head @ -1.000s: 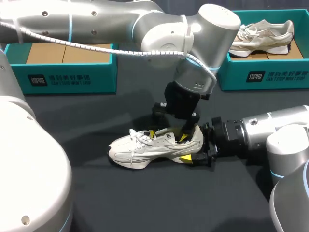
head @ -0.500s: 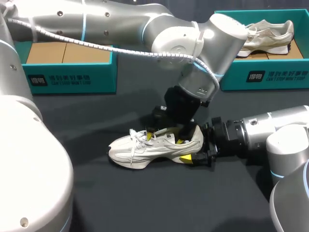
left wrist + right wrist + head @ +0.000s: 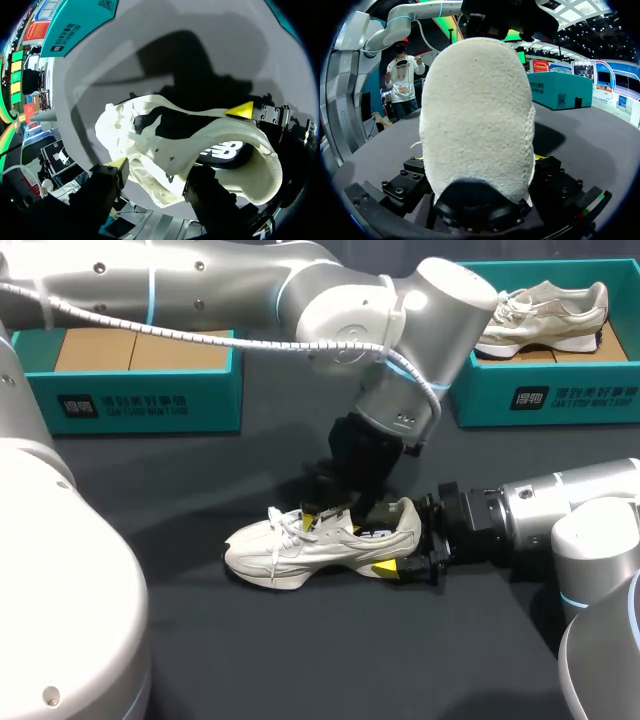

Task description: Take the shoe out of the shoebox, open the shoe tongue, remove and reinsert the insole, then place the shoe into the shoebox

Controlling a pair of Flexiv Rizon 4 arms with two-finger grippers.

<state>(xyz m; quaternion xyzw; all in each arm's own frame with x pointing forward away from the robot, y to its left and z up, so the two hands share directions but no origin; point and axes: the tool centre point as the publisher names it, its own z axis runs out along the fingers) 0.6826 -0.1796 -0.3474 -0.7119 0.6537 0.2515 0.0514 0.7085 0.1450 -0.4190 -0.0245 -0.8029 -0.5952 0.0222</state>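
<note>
A white sneaker (image 3: 290,548) lies on its sole on the dark table, toe to the left. My left gripper (image 3: 342,520) comes down onto its top. In the left wrist view that gripper (image 3: 159,175) is closing and straddles the tongue (image 3: 160,152): one fingertip (image 3: 118,163) is at the lace side, the other finger is inside the shoe opening. The dark insole (image 3: 225,150) shows inside. My right gripper (image 3: 400,555) is shut on the heel, one fingertip (image 3: 241,110) against the far side. The heel (image 3: 477,115) fills the right wrist view.
At the back right stands a teal shoebox (image 3: 545,400) holding a second pale sneaker (image 3: 545,315). Another teal shoebox (image 3: 140,390) with a cardboard floor stands at the back left. Bare dark tabletop lies in front of the shoe.
The left gripper's fingers have drawn closer together over the tongue, and the left wrist has shifted slightly left. The shoe and the right arm have stayed put.
</note>
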